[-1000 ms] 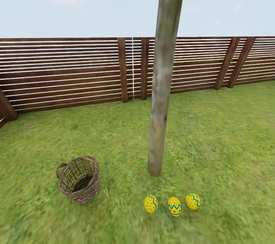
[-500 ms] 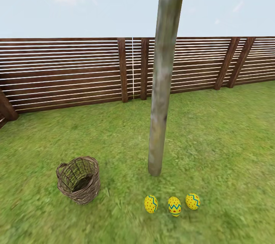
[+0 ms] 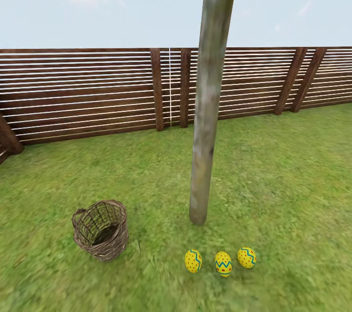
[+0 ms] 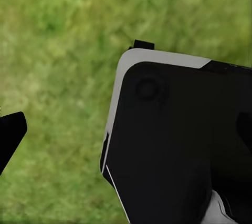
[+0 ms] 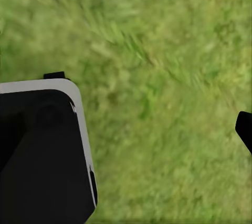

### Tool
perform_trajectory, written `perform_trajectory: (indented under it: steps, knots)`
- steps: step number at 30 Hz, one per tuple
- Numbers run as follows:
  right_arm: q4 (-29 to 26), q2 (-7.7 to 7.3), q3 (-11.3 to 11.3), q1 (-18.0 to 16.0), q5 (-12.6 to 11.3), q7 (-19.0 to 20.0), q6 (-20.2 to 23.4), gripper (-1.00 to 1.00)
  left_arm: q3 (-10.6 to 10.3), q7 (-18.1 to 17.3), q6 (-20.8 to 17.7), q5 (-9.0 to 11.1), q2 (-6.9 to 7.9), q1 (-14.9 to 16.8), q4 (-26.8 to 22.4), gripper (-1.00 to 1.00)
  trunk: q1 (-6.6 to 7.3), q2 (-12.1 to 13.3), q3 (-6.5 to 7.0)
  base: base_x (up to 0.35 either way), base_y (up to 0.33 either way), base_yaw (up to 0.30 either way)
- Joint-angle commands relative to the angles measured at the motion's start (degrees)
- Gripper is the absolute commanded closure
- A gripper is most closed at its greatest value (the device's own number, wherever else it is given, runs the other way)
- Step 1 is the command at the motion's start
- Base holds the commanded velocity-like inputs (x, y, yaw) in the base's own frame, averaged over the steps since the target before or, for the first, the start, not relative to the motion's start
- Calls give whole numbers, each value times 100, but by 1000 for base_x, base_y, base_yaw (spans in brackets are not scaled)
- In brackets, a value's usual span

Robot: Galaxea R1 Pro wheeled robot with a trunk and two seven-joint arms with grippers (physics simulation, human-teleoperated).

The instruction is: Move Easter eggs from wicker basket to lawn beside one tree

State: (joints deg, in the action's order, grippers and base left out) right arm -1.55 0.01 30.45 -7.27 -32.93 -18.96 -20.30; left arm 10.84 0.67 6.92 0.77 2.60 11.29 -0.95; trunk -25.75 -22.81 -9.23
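Observation:
Three yellow Easter eggs with red dots and blue-green zigzags lie in a row on the lawn [image 3: 278,180]: the left egg [image 3: 193,260], the middle egg [image 3: 223,263] and the right egg [image 3: 247,257]. They rest just in front of the foot of the tree [image 3: 205,146], a pale bare trunk. The wicker basket [image 3: 105,248] stands upright to the left of them, and its inside looks empty. My left gripper [image 4: 126,129] and right gripper [image 5: 126,129] hang open over bare grass, holding nothing; one black fingertip [image 4: 10,134] shows at the frame edge, and another fingertip [image 5: 245,129] likewise.
A dark brown slatted fence [image 3: 73,92] bounds the grass behind the tree. Grass stretches open to the right of the trunk. A black and white part of my body [image 4: 178,140] fills part of each wrist view.

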Motion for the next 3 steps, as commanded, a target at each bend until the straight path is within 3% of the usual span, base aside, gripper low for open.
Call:
perform_trajectory:
  steps: [1, 3]
  knots:
    - [-3, 0, 48, -2, -43, -20, -9, -100, 12, 6, 21, 8, -1, 5, 7, -100, -3, -11, -11, 0, 0, 0]
    - [-3, 0, 48, -2, -43, -20, -9, -100, 9, 6, 20, 14, -18, 5, 7, -100, -3, -11, -11, 0, 0, 0]
